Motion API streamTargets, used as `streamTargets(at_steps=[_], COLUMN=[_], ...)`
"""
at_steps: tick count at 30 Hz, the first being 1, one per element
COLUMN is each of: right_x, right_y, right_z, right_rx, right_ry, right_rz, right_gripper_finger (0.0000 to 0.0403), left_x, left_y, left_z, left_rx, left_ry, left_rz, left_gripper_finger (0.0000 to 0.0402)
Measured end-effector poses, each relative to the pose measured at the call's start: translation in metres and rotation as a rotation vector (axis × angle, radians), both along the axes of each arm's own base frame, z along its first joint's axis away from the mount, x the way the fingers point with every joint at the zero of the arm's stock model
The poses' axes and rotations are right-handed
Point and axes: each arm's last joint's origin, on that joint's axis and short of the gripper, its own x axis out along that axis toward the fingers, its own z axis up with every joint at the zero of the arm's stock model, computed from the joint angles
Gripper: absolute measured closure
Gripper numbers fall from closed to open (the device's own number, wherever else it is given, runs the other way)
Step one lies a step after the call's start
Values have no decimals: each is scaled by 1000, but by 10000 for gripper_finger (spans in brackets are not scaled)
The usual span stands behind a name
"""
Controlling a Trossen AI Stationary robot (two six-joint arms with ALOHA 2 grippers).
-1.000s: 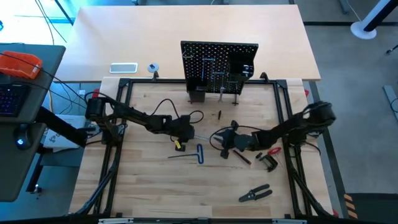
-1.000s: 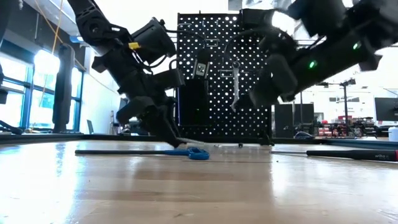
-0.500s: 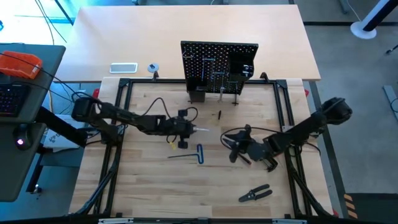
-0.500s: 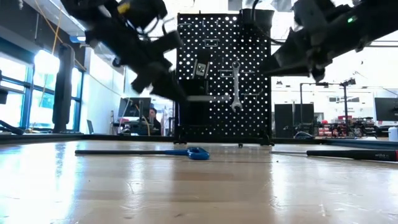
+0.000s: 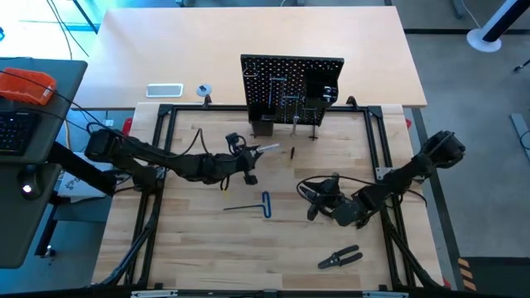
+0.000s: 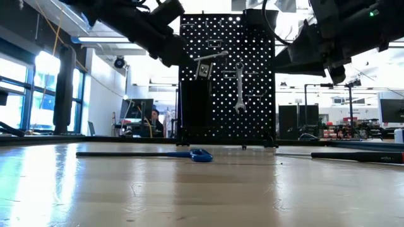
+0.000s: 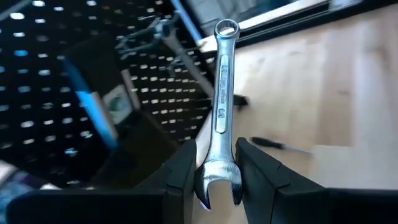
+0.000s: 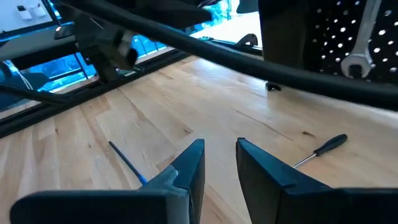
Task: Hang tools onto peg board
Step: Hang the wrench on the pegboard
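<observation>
Holding a silver combination wrench (image 7: 222,93) by its open-jaw end, the left gripper (image 5: 250,156) hovers above the wooden table (image 5: 207,248), in front of the black peg board (image 5: 291,87). Its two fingers are clamped on the wrench, whose ring end points to the right. In the low view the wrench (image 6: 211,57) sits high, level with the upper rows of holes. Another silver wrench (image 6: 239,85) already hangs upright on the board.

The right gripper (image 5: 321,201) is raised over the right half of the table, its fingers (image 8: 186,168) slightly apart with nothing between them. On the table between the two arms lies a blue-handled bent key (image 5: 263,204). Black-handled pliers (image 5: 340,257) lie nearer the front edge, well apart from the board. A thin black-handled screwdriver (image 8: 320,149) lies on the wood in the right wrist view. Beyond the black frame, a white tray (image 5: 165,90) and a small tape roll (image 5: 203,89) rest on the far tabletop.
</observation>
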Motion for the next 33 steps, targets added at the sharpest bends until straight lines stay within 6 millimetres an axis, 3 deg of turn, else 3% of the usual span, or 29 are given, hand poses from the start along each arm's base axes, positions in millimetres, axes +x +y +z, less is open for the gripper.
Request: streamTargets(at_steps=[6,13,23,33], right_x=[10,38,66,99], right_y=[1,-5,-42,-49], right_z=[-10,-12,-42,-15], right_rx=[2,-59,-71,-202], right_ry=[-22,-184,-368,-429], right_rz=[-8,30,72,104], right_gripper_finger=[313,313,313,313], left_x=[8,17,16,9], left_y=[-1,-10,-35,-48], left_z=[-6,-13,-7,-10], left_rx=[69,79,108,182], left_ry=[-32,-91,-160,-104], left_rz=[97,88,77,124], left_gripper_finger=[321,321,321,321])
